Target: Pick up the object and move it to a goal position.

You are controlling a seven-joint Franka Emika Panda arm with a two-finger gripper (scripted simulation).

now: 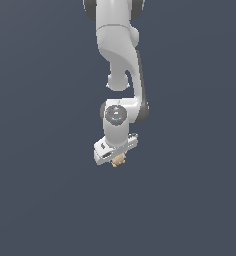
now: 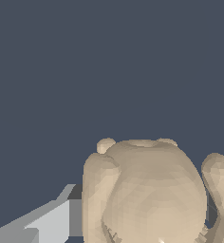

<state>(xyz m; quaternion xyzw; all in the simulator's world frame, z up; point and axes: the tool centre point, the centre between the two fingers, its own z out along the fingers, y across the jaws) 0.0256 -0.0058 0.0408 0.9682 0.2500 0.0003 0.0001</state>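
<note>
We see the gripper (image 1: 117,159) clenched on the object (image 1: 119,161), which sits directly beneath the wrist and fills the wrist view. We judge transport is underway: we maintain clamping force and move smoothly toward the goal.

Obj (image 1: 119,161) sits right under pincer (image 1: 117,158), touching.

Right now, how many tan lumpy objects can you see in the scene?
1. The tan object sits right under the gripper in the exterior view and fills the wrist view close up. None other shows, though the arm could hide something.
</note>
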